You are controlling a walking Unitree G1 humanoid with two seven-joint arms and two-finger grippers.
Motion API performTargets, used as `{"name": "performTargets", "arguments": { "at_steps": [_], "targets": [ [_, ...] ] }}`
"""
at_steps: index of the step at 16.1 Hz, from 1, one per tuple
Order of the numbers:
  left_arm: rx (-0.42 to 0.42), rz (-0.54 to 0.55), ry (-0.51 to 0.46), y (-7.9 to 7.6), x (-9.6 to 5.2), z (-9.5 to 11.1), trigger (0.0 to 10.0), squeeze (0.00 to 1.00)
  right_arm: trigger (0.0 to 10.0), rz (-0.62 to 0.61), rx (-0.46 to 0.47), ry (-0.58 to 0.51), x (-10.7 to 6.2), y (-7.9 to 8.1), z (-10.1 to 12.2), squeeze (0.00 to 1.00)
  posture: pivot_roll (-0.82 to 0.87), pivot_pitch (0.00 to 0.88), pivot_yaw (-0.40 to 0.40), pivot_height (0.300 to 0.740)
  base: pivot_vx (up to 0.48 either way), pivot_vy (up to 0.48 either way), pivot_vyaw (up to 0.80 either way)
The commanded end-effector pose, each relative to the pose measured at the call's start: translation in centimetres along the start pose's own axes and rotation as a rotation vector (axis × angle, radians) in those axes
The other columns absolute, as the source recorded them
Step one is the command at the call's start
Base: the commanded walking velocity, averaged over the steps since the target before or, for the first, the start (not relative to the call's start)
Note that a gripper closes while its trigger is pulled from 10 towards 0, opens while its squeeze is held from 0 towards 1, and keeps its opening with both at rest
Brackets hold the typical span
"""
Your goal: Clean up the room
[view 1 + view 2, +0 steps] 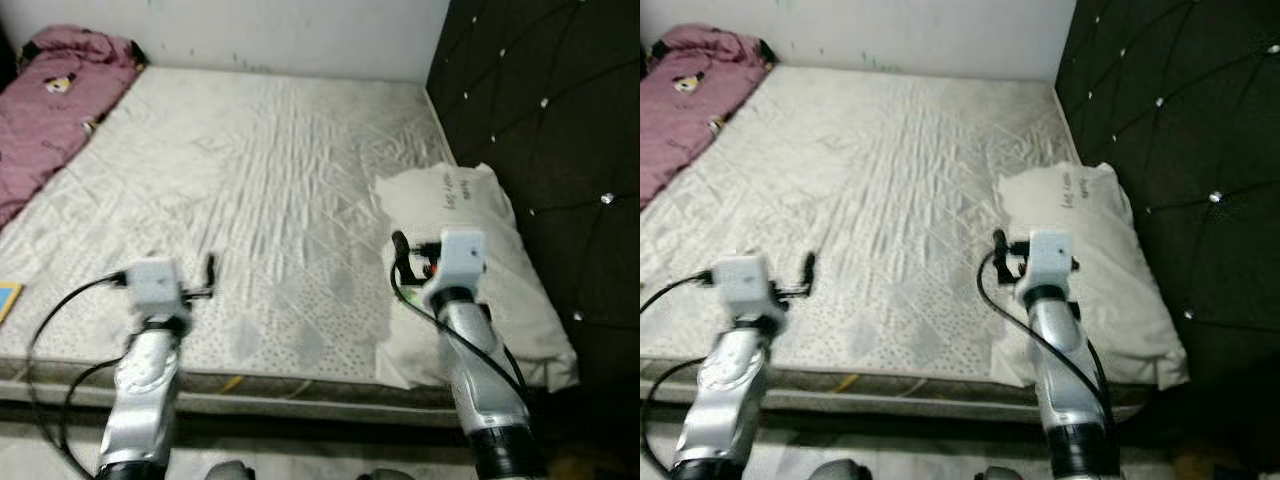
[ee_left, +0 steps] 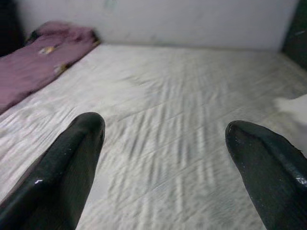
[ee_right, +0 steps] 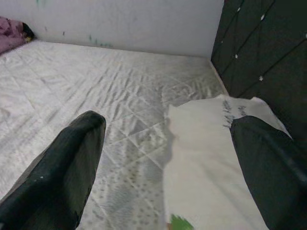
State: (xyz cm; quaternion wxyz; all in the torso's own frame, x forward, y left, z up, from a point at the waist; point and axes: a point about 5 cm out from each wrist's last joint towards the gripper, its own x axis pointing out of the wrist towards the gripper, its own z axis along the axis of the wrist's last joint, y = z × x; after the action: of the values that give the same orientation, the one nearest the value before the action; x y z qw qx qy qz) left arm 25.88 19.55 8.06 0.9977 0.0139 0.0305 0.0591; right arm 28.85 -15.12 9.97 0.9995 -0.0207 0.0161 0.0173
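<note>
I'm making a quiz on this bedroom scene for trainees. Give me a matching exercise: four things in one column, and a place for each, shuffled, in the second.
Things
1. pillow
2. pink blanket
3. left gripper
4. headboard

Places
A. far left corner of the mattress
B. black tufted wall along the mattress's right side
C. open, over the near left part of the mattress
D. right edge of the mattress, under the right gripper

Pairs: 1-D, 2-A, 3-C, 4-B

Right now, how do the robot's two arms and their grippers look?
Both arms are silver metal tubes with a darker band low down. Each wrist carries a small white box, and a black cable loops from it back along the arm. The left gripper and the right gripper each have two long, glossy black fingers with rounded tips. The pillow behind the right gripper shows a small red spot.
</note>
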Motion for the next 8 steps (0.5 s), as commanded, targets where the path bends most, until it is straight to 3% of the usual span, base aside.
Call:
{"name": "performTargets", "arguments": {
  "at_steps": [1,4,6,8],
  "targets": [
    [-0.005,0.017,0.004,0.21,0.04,0.09,10.0,0.0,10.0,0.012,-0.004,-0.022,-0.04,0.23,0.24,0.0,0.03,0.0,-0.022,0.74,0.0,0.0,0.0],
    [-0.001,-0.006,-0.002,-0.33,0.25,0.27,10.0,0.0,10.0,-0.028,0.005,-0.026,0.24,-0.39,0.17,0.0,0.03,0.0,-0.021,0.74,0.0,0.0,0.0],
    [-0.009,-0.01,-0.003,-0.59,0.41,0.4,10.0,0.0,10.0,-0.022,0.002,-0.028,0.23,-0.32,0.18,0.0,0.03,0.0,-0.02,0.74,0.0,0.283,0.0],
    [-0.016,-0.013,-0.004,-0.69,0.52,0.46,10.0,0.0,10.0,-0.033,0.006,-0.021,0.28,-0.44,0.11,0.0,0.02,0.0,-0.021,0.74,0.0,0.478,-0.8]
  ]
}}
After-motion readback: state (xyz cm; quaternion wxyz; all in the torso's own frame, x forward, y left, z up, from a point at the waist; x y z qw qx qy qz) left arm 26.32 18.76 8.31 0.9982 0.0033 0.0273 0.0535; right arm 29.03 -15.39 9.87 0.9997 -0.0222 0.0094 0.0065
